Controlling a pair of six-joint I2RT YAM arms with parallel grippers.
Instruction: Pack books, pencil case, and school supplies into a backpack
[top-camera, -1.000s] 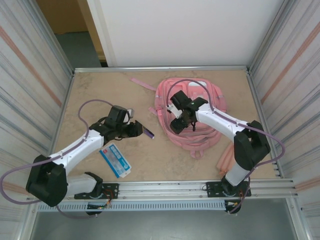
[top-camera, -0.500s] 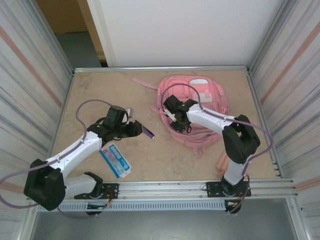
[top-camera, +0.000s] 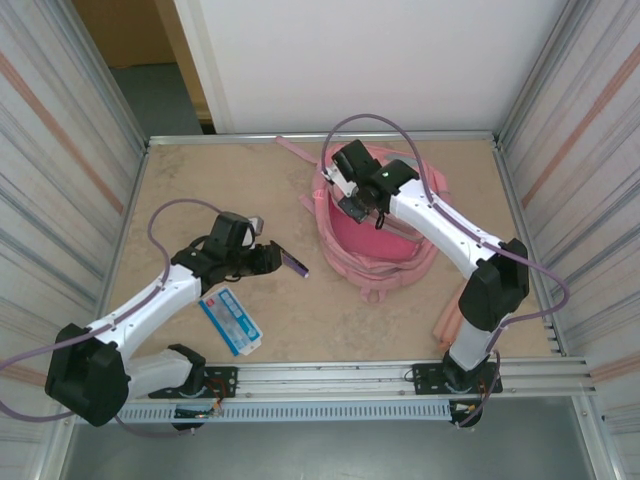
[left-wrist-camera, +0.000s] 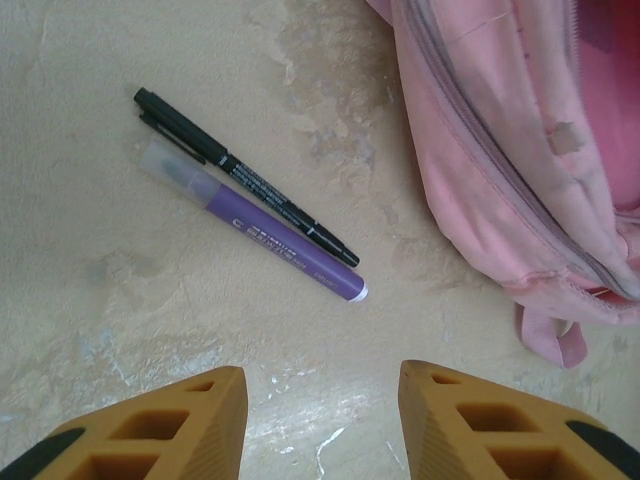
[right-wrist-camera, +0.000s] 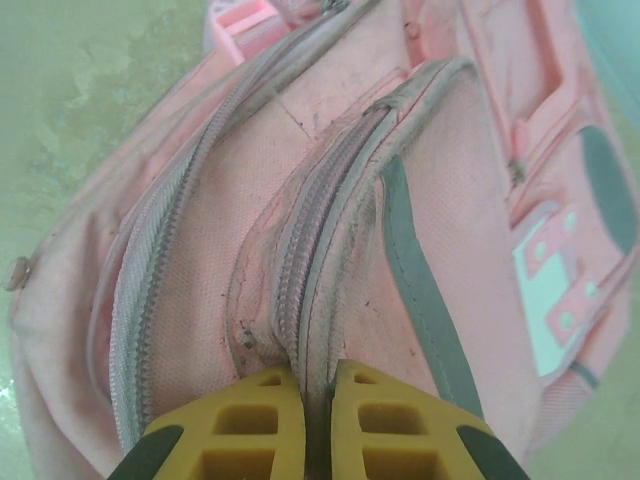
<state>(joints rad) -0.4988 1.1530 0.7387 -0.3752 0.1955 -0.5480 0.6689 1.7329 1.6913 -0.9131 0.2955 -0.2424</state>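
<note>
Plainly, the pink backpack (top-camera: 385, 245) on the far right part of the table (top-camera: 200, 180) is soft and floppy, so we judge its stitched zipper band (right-wrist-camera: 300, 290) the firmest hold. Our right gripper (right-wrist-camera: 318, 375) has its jaws pinched together on that band, holding the mouth up. Our left gripper (left-wrist-camera: 322, 385) hovers, jaws apart with nothing between them, over the purple pen (left-wrist-camera: 270, 235) and the black pen (left-wrist-camera: 240, 175), which lie side by side near the backpack. Both look light, stiff and prone to roll, so we would take the thicker purple one across its middle. The light blue pencil case (top-camera: 230, 321) lies flat by our left arm.
</note>
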